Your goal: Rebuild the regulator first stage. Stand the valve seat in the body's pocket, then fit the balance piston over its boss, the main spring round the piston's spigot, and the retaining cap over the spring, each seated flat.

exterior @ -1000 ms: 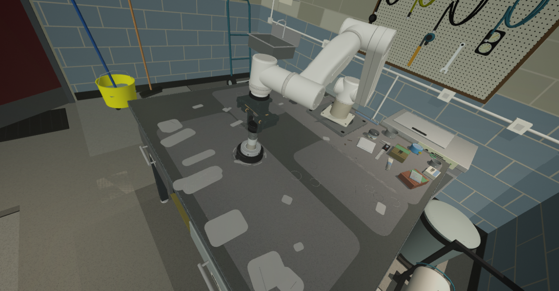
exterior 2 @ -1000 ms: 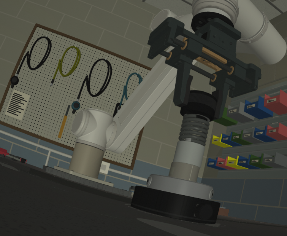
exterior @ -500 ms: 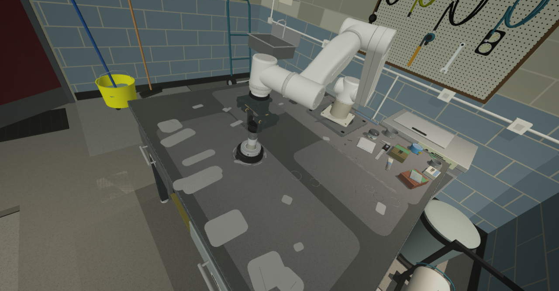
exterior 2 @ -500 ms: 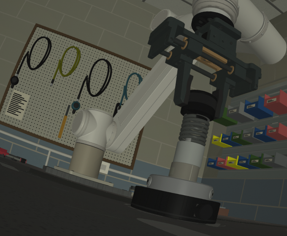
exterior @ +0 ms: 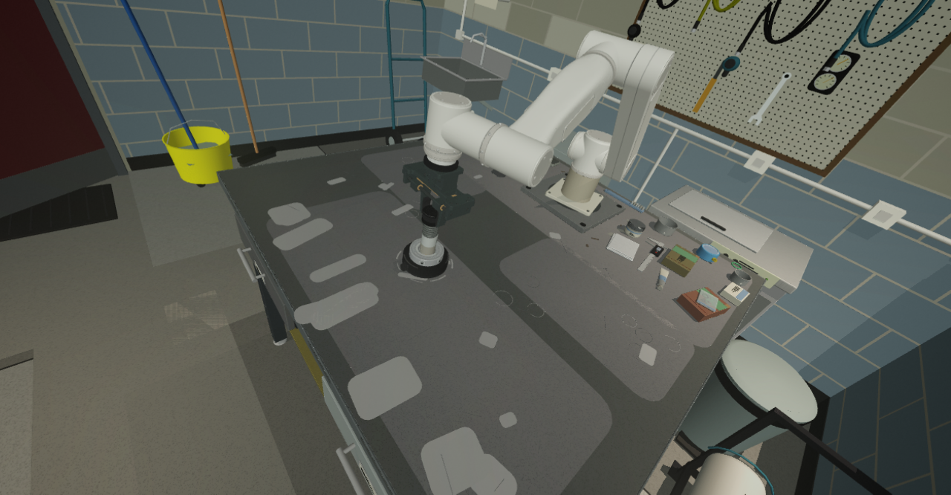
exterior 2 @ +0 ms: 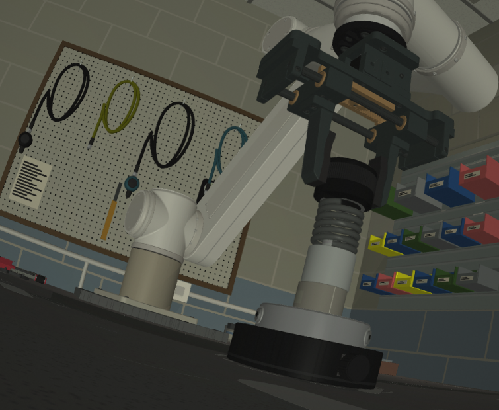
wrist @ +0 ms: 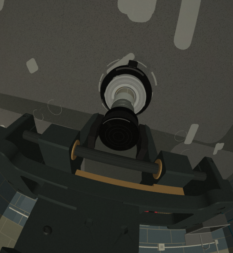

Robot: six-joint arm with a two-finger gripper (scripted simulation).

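Near the middle of the bench the black regulator body [exterior: 424, 265] [exterior 2: 304, 353] [wrist: 126, 90] sits flat with a stack standing upright in it. A pale grey flange [exterior 2: 313, 321] lies on the body, a beige and white column [exterior 2: 327, 276] rises from it, and the grey main spring [exterior: 429, 231] [exterior 2: 338, 223] [wrist: 122, 103] coils round the column's top. The black retaining cap [exterior: 430, 213] [exterior 2: 345, 181] [wrist: 119, 132] sits over the top of the spring, clamped in my closed gripper [exterior: 432, 211] [exterior 2: 347, 178] [wrist: 118, 139], which hangs straight above the stack. The valve seat is hidden inside the stack.
The bench's left edge [exterior: 266, 273] lies a short way from the body. The arm's base [exterior: 577, 193] stands behind to the right. Small boxes, tubes and a grey case [exterior: 725, 233] crowd the right rear corner. A lidded bin stands off the right edge.
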